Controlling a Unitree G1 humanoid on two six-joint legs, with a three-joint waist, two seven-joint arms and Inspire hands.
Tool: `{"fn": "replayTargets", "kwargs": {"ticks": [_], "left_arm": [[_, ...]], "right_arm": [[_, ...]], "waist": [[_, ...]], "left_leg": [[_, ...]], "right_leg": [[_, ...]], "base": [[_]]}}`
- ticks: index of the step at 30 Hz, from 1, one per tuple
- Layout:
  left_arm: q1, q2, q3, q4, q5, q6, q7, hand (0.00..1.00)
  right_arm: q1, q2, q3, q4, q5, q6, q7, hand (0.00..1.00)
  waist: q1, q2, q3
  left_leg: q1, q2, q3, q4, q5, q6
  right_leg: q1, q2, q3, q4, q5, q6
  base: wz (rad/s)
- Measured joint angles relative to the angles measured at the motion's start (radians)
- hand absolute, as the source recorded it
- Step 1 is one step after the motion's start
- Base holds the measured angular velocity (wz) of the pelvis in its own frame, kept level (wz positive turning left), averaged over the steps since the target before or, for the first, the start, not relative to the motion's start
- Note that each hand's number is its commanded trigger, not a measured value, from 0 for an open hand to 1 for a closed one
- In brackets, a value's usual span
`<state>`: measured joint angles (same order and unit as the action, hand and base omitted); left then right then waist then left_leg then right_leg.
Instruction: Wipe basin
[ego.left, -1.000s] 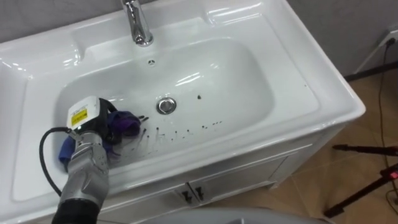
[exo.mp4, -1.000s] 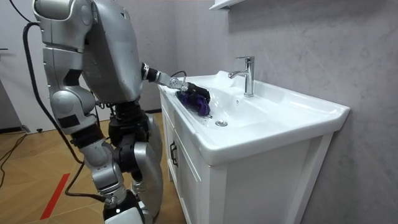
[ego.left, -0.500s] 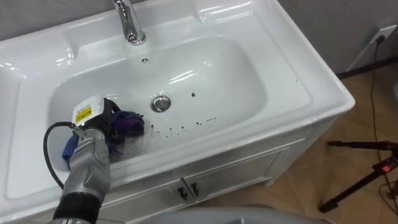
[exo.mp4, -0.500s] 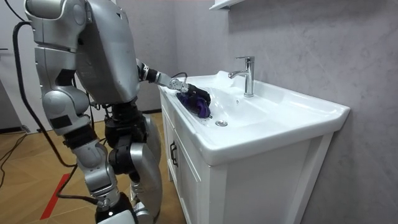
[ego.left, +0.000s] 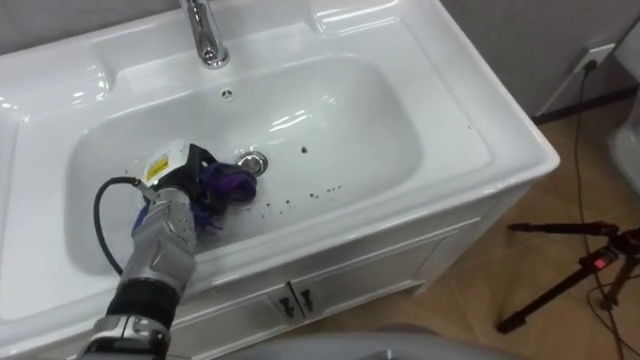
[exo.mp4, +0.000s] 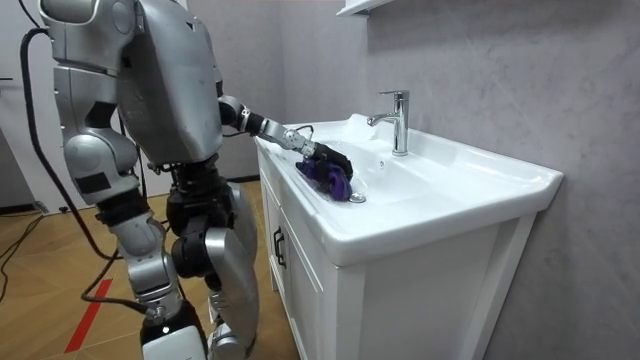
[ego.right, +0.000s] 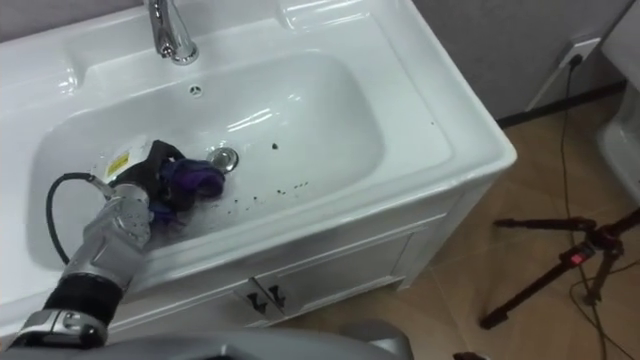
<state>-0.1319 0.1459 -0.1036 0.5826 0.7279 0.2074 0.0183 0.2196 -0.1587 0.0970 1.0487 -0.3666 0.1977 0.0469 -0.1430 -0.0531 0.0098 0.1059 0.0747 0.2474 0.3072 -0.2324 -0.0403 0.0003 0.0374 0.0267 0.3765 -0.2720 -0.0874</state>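
The white basin (ego.left: 350, 120) is set in a white vanity, with a chrome faucet (ego.left: 205, 35) at its back and a drain (ego.left: 253, 162) in the bottom. My left hand (ego.left: 170, 215) reaches down into the bowl from the lower left, its fingers curled on a purple cloth (ego.left: 228, 185). The cloth lies bunched on the basin floor and touches the drain's left edge. Small dark specks (ego.left: 305, 195) dot the bottom to the right of the cloth. In the room view I stand at the vanity's front with the left hand (exo.mp4: 305, 148) and cloth (exo.mp4: 330, 172) stretched into the bowl.
Cabinet doors with small handles (ego.left: 297, 297) sit below the front rim. Dark tripod legs (ego.left: 570, 270) spread over the wooden floor to the right. A wall outlet (ego.left: 598, 52) with a cable is at the far right.
My left hand has slid the purple cloth to the right across the basin floor, from the left side up to the drain. The head camera has shifted a little.
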Motion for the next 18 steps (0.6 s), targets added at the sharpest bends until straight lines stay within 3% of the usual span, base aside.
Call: {"fn": "replayTargets", "kwargs": {"ticks": [6, 13, 18], "left_arm": [[-0.017, -0.007, -0.080, -0.020, -0.075, -0.017, -0.032, 1.00], [-0.027, -0.013, -0.099, -0.020, -0.109, -0.018, -0.058, 1.00], [-0.027, -0.015, -0.112, -0.032, -0.108, -0.018, -0.092, 1.00]], "right_arm": [[0.000, 0.011, 0.005, 0.000, -0.001, 0.001, 0.001, 0.00], [-0.028, 0.010, 0.038, 0.030, 0.004, 0.001, 0.036, 0.00], [-0.065, 0.008, 0.039, 0.039, 0.005, 0.001, 0.049, 0.00]], "waist": [[-0.024, 0.000, 0.0002], [-0.028, 0.003, 0.0014], [-0.048, 0.017, 0.0028]], "left_leg": [[-0.004, 0.001, 0.014, 0.002, -0.002, 0.001], [-0.009, 0.007, 0.022, 0.032, -0.002, 0.002], [-0.008, 0.011, 0.022, 0.038, -0.002, 0.002]], "right_leg": [[0.000, -0.003, 0.000, -0.016, 0.010, 0.005], [0.008, -0.003, -0.002, -0.016, 0.010, 0.002], [0.012, 0.000, -0.005, -0.015, 0.008, -0.002]], "base": [[-0.04], [-0.02], [0.01]]}}
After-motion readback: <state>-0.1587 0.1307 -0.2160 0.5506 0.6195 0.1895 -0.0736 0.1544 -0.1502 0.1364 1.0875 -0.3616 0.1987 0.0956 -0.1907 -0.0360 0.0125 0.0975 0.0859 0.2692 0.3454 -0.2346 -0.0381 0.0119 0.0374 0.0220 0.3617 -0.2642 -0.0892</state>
